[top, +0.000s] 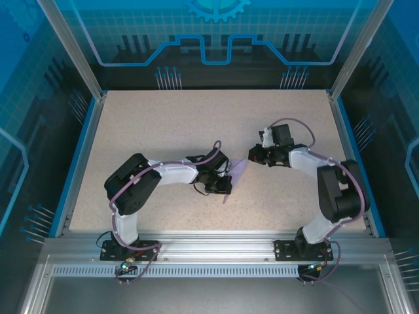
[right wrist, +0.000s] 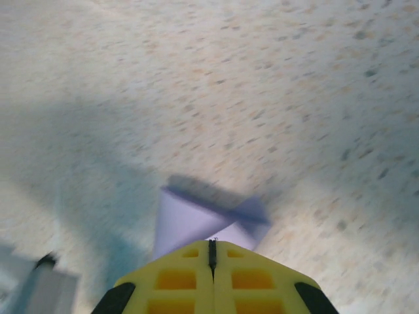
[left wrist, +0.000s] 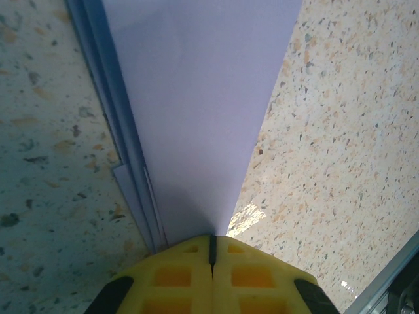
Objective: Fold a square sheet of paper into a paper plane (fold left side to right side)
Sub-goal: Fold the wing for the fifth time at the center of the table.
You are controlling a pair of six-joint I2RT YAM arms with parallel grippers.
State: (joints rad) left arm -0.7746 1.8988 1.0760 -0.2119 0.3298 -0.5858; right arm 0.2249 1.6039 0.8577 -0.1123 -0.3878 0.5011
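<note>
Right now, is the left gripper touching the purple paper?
Touching. The left wrist view shows the purple paper coming straight out from between the shut fingers of the left gripper, clamped there.

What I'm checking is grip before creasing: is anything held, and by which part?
One tool holds the folded paper: the left tool clamps its narrow end, the right tool holds nothing.

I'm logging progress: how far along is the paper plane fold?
Done: the paper is a narrow, pointed shape with stacked layers along one edge, not a flat square. In hand: the left fingers are shut on it, the right fingers on nothing. Left: probably final creasing and setting it down, though I cannot tell which folds remain.
</note>
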